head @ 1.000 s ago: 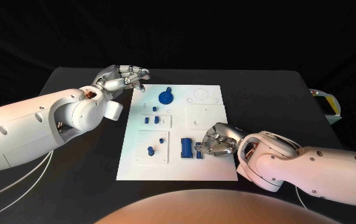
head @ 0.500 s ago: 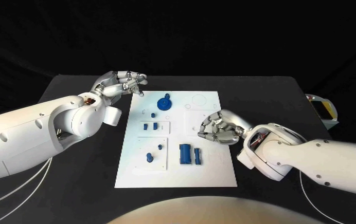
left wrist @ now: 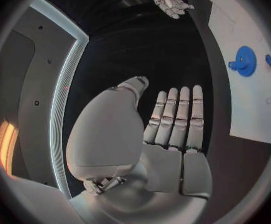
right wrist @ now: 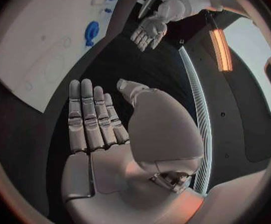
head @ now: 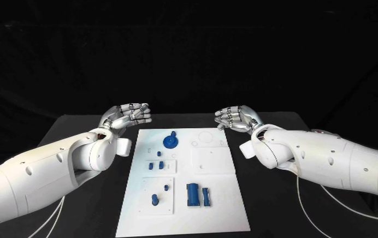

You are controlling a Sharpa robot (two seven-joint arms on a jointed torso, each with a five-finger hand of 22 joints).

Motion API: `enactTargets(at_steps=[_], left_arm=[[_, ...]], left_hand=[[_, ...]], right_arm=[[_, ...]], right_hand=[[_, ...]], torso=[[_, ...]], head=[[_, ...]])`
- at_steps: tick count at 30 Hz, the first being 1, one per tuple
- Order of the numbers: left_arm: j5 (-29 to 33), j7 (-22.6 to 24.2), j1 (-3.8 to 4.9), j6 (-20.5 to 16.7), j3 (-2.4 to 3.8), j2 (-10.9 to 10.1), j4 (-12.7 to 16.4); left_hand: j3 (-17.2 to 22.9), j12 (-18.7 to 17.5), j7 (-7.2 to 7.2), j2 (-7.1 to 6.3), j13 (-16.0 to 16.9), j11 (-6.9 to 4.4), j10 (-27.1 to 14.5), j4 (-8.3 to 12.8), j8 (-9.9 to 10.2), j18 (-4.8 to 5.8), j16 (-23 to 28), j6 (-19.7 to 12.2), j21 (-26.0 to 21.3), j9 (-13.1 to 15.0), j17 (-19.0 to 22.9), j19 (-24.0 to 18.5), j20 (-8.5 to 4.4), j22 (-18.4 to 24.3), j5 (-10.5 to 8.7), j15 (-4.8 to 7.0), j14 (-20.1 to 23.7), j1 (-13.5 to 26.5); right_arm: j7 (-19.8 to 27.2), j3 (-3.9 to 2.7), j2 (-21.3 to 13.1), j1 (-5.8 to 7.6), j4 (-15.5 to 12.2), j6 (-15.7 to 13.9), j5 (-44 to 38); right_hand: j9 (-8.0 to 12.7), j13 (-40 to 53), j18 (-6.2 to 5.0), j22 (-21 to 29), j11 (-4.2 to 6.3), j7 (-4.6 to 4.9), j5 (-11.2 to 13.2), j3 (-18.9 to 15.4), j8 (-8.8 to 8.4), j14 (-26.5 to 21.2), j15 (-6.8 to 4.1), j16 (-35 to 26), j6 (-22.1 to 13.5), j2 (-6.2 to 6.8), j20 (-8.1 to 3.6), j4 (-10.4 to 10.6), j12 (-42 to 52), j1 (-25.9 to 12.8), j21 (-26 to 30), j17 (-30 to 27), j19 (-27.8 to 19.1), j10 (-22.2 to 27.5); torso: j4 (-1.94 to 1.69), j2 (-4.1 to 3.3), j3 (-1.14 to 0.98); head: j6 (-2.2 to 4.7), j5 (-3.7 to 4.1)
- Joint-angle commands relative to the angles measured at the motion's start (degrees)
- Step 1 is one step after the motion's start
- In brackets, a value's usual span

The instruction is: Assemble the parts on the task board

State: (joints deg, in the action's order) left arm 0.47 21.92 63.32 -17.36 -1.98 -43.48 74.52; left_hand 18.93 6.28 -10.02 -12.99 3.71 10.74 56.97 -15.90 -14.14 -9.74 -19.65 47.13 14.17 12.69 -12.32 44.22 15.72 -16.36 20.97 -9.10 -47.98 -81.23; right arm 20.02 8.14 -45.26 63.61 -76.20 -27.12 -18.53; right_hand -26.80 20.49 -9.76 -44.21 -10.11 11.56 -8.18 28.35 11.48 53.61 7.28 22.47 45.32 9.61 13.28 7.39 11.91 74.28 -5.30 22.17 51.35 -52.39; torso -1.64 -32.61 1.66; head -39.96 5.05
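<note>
Currently both robot hands are off the work, held up over the far part of the table. The left robot hand (head: pixel 128 115) is beside the far-left corner of the task board (head: pixel 220 194), the right robot hand (head: pixel 236 117) beside the far-right corner. Both are released: both wrist views show flat palms with fingers straight and side by side, nothing in them (left robot hand fingers (left wrist: pixel 180 115), right robot hand fingers (right wrist: pixel 88 115)).

The task board lies in the middle of the table (head: pixel 71 126), long side running from near edge to far edge. Parts on it:
- blue gear (head: pixel 171 139) with a knob, toward the far edge, left of board centre
- small blue pegs (head: pixel 156 165) in the panel behind mid-board, left side
- blue pin (head: pixel 155 198) in the near-left panel
- two blue blocks (head: pixel 197 194) side by side near the near edge, about centre. Can't tell whether they are seated or just lying there.

The right half of the board shows bare outlines and recesses, so my read is that some stations are not filled.

Judgement: with both hands parked clear at the far corners, the whole board is unobstructed to the head camera. Looks like a neutral pose, not mid-grasp. Any next pick means a reach back toward the near edge.
</note>
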Motion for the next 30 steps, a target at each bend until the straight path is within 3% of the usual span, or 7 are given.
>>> enactTargets(at_steps=[1,8,9,15,16,19,30], left_arm=[[1.91,3.24,-0.11,-1.12,0.15,1.79,-2.91],[2.05,3.99,-0.18,-2.17,0.23,4.34,-6.82],[1.13,1.77,-0.13,-1.06,0.16,4.01,-6.37],[0.98,2.33,-0.41,-3.45,0.33,3.52,-4.34],[0.93,2.53,-0.50,-4.26,0.38,3.36,-3.66],[0.70,3.40,-0.94,-7.95,0.65,2.61,-0.53],[-0.25,7.01,-2.73,-23.13,1.72,-0.47,12.35]], left_hand=[[-1.72,-2.05,0.29,0.95,-0.07,0.25,-2.53,0.05,1.53,-0.15,3.75,-1.53,-4.15,-0.79,1.23,-1.71,0.80,2.94,-0.21,-0.89,2.09,-0.26],[-5.19,-2.71,-0.49,2.57,-0.11,-1.45,-7.16,0.12,3.12,1.05,9.36,-1.75,-8.82,-1.69,3.81,-2.04,0.93,6.84,-0.05,-2.28,5.41,-1.42],[-18.93,-6.28,10.02,12.99,-3.71,-10.74,-56.97,15.90,14.14,9.74,19.65,-47.13,-14.17,-12.69,12.32,-44.22,-15.72,16.36,-20.97,9.10,47.98,23.37],[-18.93,-6.28,10.02,12.99,-3.71,-10.74,-56.97,15.90,14.14,9.74,19.65,-47.13,-14.17,-12.69,12.32,-44.22,-15.72,16.36,-20.97,9.10,47.98,34.22],[-18.93,-6.28,10.02,12.99,-3.71,-10.74,-56.97,15.90,14.14,9.74,19.65,-47.13,-14.17,-12.69,12.32,-44.22,-15.72,16.36,-20.97,9.10,47.98,36.06],[-18.93,-6.28,10.02,12.99,-3.71,-10.74,-56.97,15.90,14.14,9.74,19.65,-47.13,-14.17,-12.69,12.32,-44.22,-15.72,16.36,-20.97,9.10,47.98,81.23],[-18.93,-6.28,10.02,12.99,-3.71,-10.74,-56.97,15.90,14.14,9.74,19.65,-47.13,-14.17,-12.69,12.32,-44.22,-15.72,16.36,-20.97,9.10,47.98,81.23]], right_arm=[[5.89,-0.19,2.37,0.13,5.72,7.14,13.09],[7.17,-0.47,5.21,0.26,11.67,10.62,15.54],[4.05,-0.45,4.93,0.29,11.01,5.69,11.13],[4.60,-1.19,4.51,-0.08,8.61,3.50,11.85],[4.79,-1.45,4.36,-0.20,7.78,2.74,12.09],[5.64,-2.59,3.71,-0.75,4.11,-0.62,13.19],[9.04,-7.16,1.12,-2.98,-10.61,-14.12,17.59]], right_hand=[[1.05,-3.53,-0.70,3.18,-0.11,1.44,0.25,-0.17,-0.81,-0.44,0.33,-3.03,0.49,-0.41,0.57,-0.93,-1.66,-0.94,1.57,-2.03,0.16,-0.68],[3.27,-10.59,-0.76,10.84,0.03,1.30,0.45,-1.20,-2.29,2.16,0.54,-7.34,2.04,-1.53,0.92,-2.50,-4.53,-2.25,1.65,-5.93,-0.24,-3.57],[26.80,-20.49,9.76,44.21,10.11,-11.56,8.18,-28.35,-11.48,-53.61,-7.28,-22.47,-45.32,-9.61,-13.28,-7.39,-11.91,-23.54,5.30,-22.17,-51.35,52.39],[26.80,-20.49,9.76,44.21,10.11,-11.56,8.18,-28.35,-11.48,-53.61,-7.28,-22.47,-45.32,-9.61,-13.28,-7.39,-11.91,-33.18,5.30,-22.17,-51.35,52.39],[26.80,-20.49,9.76,44.21,10.11,-11.56,8.18,-28.35,-11.48,-53.61,-7.28,-22.47,-45.32,-9.61,-13.28,-7.39,-11.91,-74.28,5.30,-22.17,-51.35,52.39],[26.80,-20.49,9.76,44.21,10.11,-11.56,8.18,-28.35,-11.48,-53.61,-7.28,-22.47,-45.32,-9.61,-13.28,-7.39,-11.91,-74.28,5.30,-22.17,-51.35,52.39],[26.80,-20.49,9.76,44.21,10.11,-11.56,8.18,-28.35,-11.48,-53.61,-7.28,-22.47,-45.32,-9.61,-13.28,-7.39,-11.91,-74.28,5.30,-22.17,-51.35,52.39]], torso=[[0.01,0.91,-0.18],[-0.08,1.02,-0.65],[-0.01,0.91,-0.38],[0.42,1.04,-0.71],[0.57,1.09,-0.83],[1.14,1.27,-1.27],[1.64,1.43,-1.66]], head=[[0.93,-0.09],[1.25,-0.56],[1.08,-0.39],[2.24,-1.59],[2.64,-2.01],[4.20,-3.62],[5.58,-5.05]])
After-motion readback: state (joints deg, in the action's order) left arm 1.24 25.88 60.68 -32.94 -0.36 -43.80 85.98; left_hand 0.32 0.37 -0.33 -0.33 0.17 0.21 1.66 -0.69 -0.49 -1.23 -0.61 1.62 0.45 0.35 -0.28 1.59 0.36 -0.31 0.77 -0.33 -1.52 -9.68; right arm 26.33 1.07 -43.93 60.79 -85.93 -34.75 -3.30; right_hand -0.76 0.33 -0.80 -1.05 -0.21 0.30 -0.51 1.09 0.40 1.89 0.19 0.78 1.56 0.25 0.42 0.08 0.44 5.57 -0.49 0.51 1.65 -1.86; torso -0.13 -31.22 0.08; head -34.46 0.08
